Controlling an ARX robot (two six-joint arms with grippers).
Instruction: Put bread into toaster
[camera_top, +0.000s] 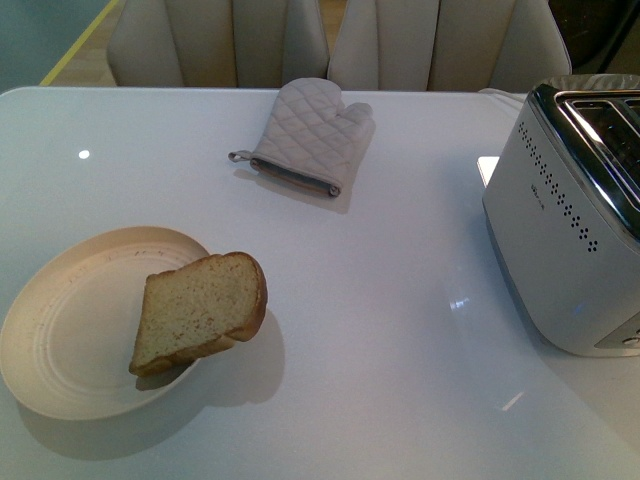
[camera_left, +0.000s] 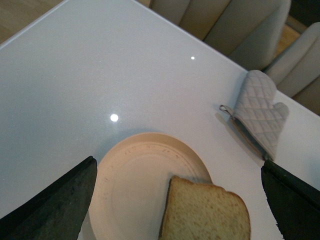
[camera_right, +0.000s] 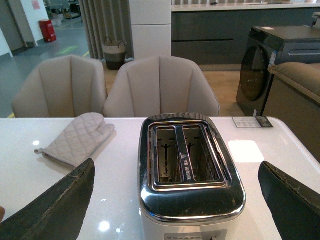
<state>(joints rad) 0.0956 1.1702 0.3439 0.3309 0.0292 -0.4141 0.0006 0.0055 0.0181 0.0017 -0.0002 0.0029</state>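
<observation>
Bread (camera_top: 200, 310) leans on plate (camera_top: 60, 340) rim, toaster (camera_top: 565, 230) well apart on tabletop (camera_top: 380, 330). Left fingers (camera_left: 60, 200) spread apart over bread; right fingers (camera_right: 60, 205) spread apart over toaster.

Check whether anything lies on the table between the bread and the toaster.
Nothing visible does. The bread rests on the edge of the plate at the robot's left, the toaster stands at its right, and the table between them is bare. The oven mitt lies farther back, off that line. The toaster's slots are empty.
</observation>
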